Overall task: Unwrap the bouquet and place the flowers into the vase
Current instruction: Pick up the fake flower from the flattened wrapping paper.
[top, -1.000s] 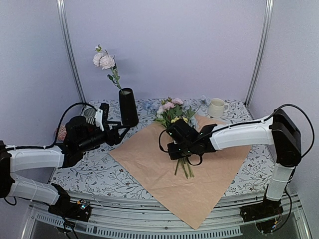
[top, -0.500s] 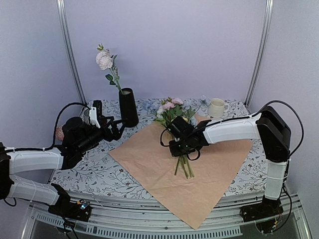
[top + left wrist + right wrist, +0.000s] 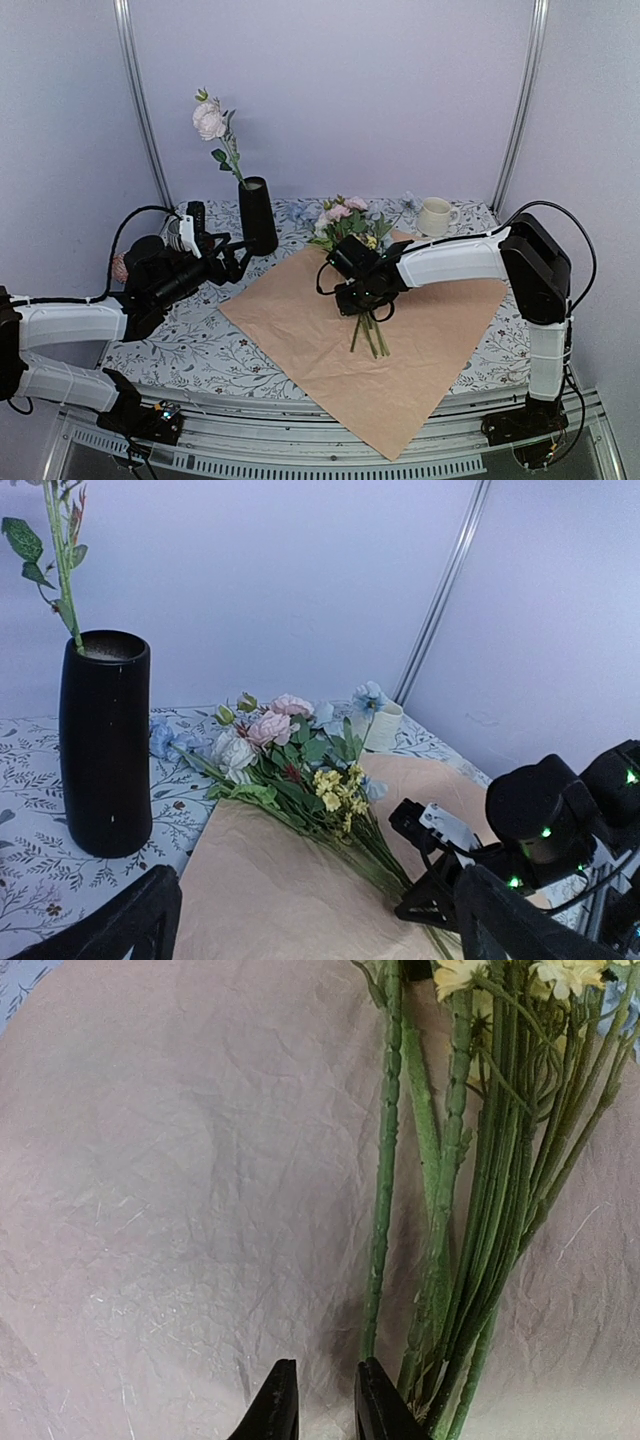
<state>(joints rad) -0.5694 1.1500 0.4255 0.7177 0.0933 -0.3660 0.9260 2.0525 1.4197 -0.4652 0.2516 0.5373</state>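
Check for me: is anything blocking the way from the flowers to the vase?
Nothing visible stands between the flowers and the vase; only paper and patterned tablecloth lie there. One pink flower already stands in the vase's mouth, leaning left, taking part of the opening.

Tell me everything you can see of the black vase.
The vase is a tall, slim, matte-black cylinder with nearly straight sides and an open round mouth. It stands upright on the flower-printed tablecloth at the back left, just beyond the far-left edge of the tan paper and apart from it. One flower, with a green leafy stem and pale pink blooms, stands in it and leans left against the rim. Nothing else touches it.
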